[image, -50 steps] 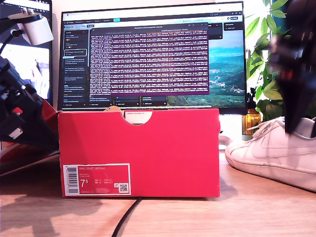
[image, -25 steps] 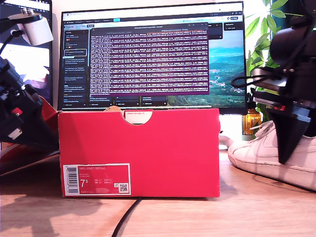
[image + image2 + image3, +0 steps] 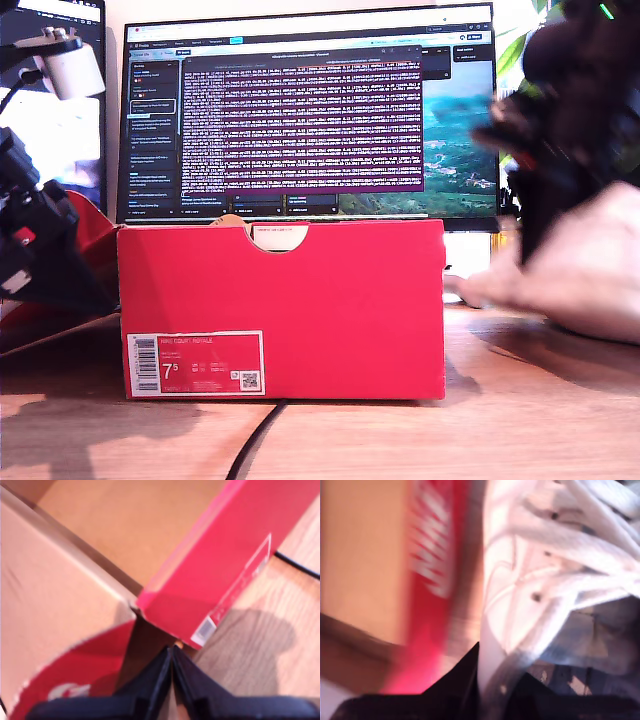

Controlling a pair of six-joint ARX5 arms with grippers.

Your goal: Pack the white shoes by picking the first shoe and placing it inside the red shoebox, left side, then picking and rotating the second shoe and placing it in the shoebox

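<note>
Your second tool (image 3: 487, 680) grips a blurred shoe (image 3: 570, 270) at the box's (image 3: 282, 310) three o'clock; your first tool (image 3: 171, 655) is clenched, empty.

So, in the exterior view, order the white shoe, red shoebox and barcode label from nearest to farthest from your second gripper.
1. white shoe: held, exterior view's right.
2. red shoebox: centre.
3. barcode label: box front, exterior view's left.
</note>
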